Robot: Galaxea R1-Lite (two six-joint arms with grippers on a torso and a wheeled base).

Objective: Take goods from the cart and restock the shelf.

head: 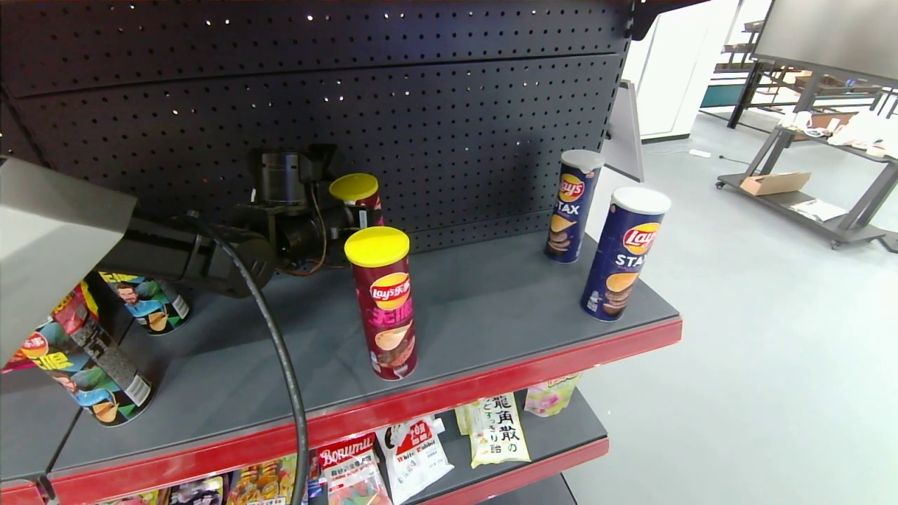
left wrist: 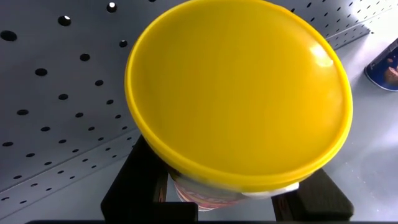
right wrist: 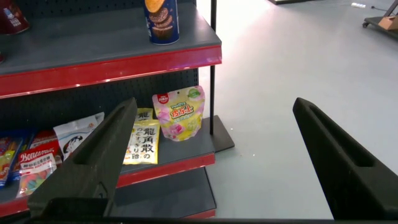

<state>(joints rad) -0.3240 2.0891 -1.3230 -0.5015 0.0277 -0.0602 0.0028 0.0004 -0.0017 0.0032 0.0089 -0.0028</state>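
A red chip can with a yellow lid [head: 356, 191] stands at the back of the grey shelf [head: 491, 301], close to the black pegboard wall [head: 435, 105]. My left gripper [head: 330, 223] is shut on its body from the left side. In the left wrist view the yellow lid [left wrist: 239, 93] is seen from above, with a black finger [left wrist: 134, 186] on one side of the can and the other finger [left wrist: 320, 194] opposite. My right gripper [right wrist: 214, 109] hangs open and empty, out in front of the shelf, facing its right end.
A second red can [head: 384, 301] stands near the front edge. Two blue cans [head: 572, 205] [head: 624, 252] stand at the right end. Colourful cans [head: 88, 365] sit at the left. Snack bags [head: 491, 424] lie on the lower shelf. Open floor lies to the right.
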